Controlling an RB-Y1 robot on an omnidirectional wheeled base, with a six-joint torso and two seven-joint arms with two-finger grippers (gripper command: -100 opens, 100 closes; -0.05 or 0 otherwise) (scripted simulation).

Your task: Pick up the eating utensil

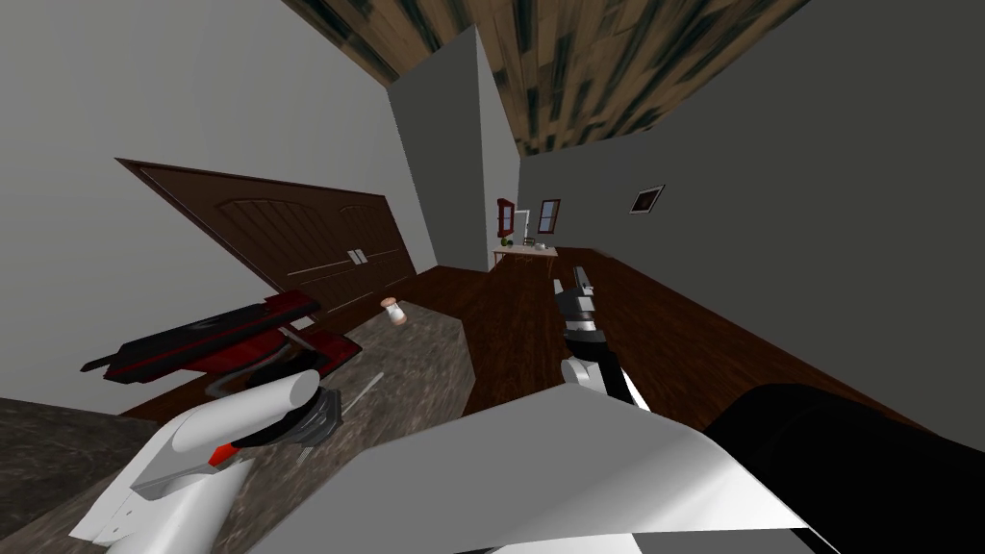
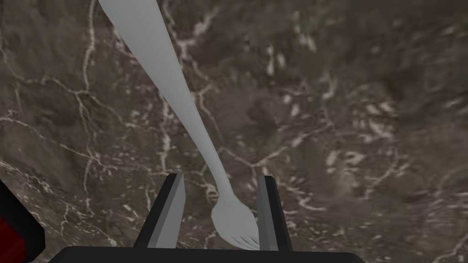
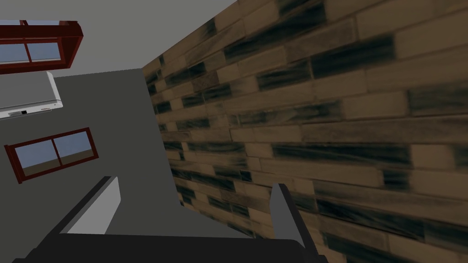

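A light grey fork [image 2: 183, 100] lies flat on the dark veined stone counter [image 2: 343, 114]. My left gripper [image 2: 221, 178] points down at it, its fingers straddling the fork's neck just above the tines. The fingers stand narrowed but open, one finger [image 2: 267, 205] overlapping the edge of the fork's head, the other [image 2: 173, 205] apart from it. In the head view the fork [image 1: 367, 388] shows as a thin pale line beyond my left gripper [image 1: 310, 435]. My right gripper [image 1: 575, 287] is held out over the floor, open and empty [image 3: 196, 182].
A dark red and black appliance [image 1: 221, 339] stands on the counter [image 1: 423, 356] close to my left arm. A small white and brown shaker [image 1: 393, 311] sits near the counter's far edge. Dark wooden double doors [image 1: 317, 250] lie beyond.
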